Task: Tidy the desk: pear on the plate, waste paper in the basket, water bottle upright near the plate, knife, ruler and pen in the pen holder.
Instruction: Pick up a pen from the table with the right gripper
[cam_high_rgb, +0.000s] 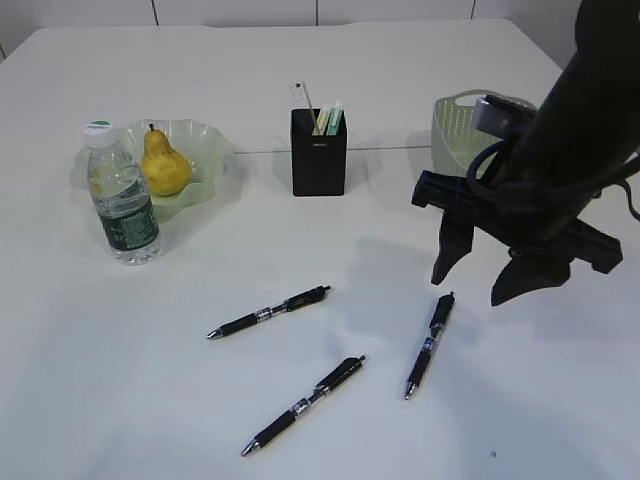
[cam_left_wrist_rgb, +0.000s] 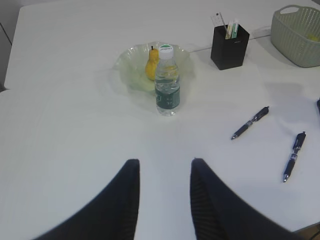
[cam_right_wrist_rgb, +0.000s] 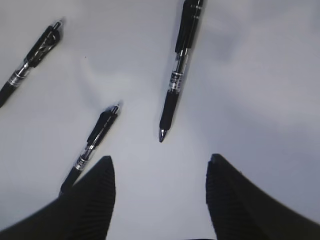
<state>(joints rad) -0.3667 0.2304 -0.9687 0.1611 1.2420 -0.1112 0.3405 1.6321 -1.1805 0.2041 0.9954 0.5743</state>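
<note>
The yellow pear lies on the pale green plate. The water bottle stands upright right in front of the plate. The black pen holder holds the clear ruler and a pale green-and-white tool. Three black pens lie flat on the table. My right gripper is open and empty above the rightmost pen; its wrist view shows all three pens ahead of the jaws. My left gripper is open and empty, well short of the bottle.
The sage-green basket stands at the back right, partly behind my right arm. In the left wrist view a yellow scrap shows inside it. The white table runs wide around the pens.
</note>
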